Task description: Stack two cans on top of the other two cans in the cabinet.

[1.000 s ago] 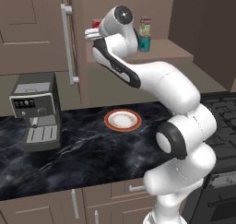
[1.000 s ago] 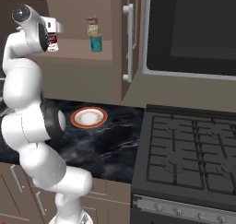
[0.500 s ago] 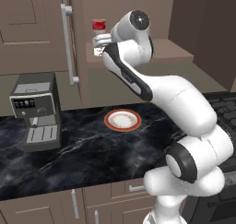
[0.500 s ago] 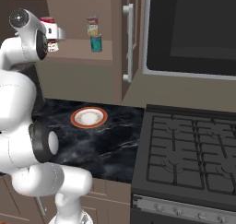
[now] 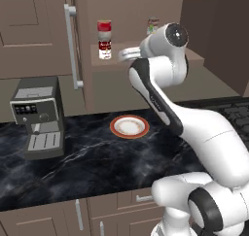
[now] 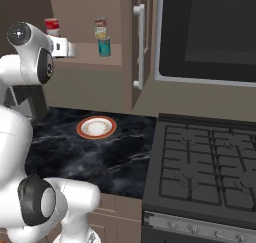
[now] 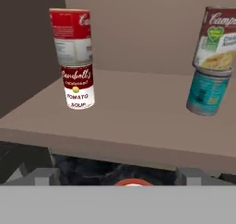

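Observation:
On the cabinet's shelf [image 7: 138, 121] stand two stacks. At the left, the red-over-pale can [image 7: 71, 36] sits on the red-and-white can with the gold emblem [image 7: 78, 87]. At the right, the pale green-and-white can [image 7: 215, 38] rests on the teal can [image 7: 206, 91], a little off centre. My gripper [image 7: 117, 177] is open and holds nothing, just in front of the shelf's edge and about level with the lower cans. From the base, the gripper [image 5: 124, 54] hangs right of the left stack [image 5: 104, 38]. The right stack [image 6: 102, 37] stands free.
The cabinet door's long bar handle [image 5: 73, 45] is left of the shelf. On the dark counter below sit an orange-rimmed plate [image 5: 130, 126] and a coffee machine [image 5: 39, 116]. A stove [image 6: 210, 162] and a microwave [image 6: 210, 32] are to the right.
My hand has drawn back from the left stack, moving down and away from the shelf. The red-over-pale can stays on the red-and-white can.

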Controlling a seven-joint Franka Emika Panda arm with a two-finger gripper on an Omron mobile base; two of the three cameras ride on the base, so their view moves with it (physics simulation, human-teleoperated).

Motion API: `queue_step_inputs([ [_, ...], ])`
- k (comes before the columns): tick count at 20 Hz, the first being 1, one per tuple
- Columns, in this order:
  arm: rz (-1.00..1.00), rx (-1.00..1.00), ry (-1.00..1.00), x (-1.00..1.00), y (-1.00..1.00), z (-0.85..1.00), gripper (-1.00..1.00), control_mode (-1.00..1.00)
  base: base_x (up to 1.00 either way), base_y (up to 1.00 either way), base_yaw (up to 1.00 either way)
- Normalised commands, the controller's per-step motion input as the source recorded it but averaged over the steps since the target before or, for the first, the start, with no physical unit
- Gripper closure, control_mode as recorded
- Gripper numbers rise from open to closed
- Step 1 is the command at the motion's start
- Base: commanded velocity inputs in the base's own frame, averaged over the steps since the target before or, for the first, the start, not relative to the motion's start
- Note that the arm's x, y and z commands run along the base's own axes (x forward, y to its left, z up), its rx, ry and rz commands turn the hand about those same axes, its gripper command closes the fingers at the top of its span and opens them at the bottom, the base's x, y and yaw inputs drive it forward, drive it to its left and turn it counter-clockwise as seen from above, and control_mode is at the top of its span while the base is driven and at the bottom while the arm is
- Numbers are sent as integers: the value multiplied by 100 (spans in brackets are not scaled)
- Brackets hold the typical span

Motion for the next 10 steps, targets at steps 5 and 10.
queue_step_inputs([
  [5,-13,0,0,-85,-33,-26,-100,-100,0,0,0],
  [10,-13,0,2,-79,-39,-26,-100,-100,0,0,0],
])
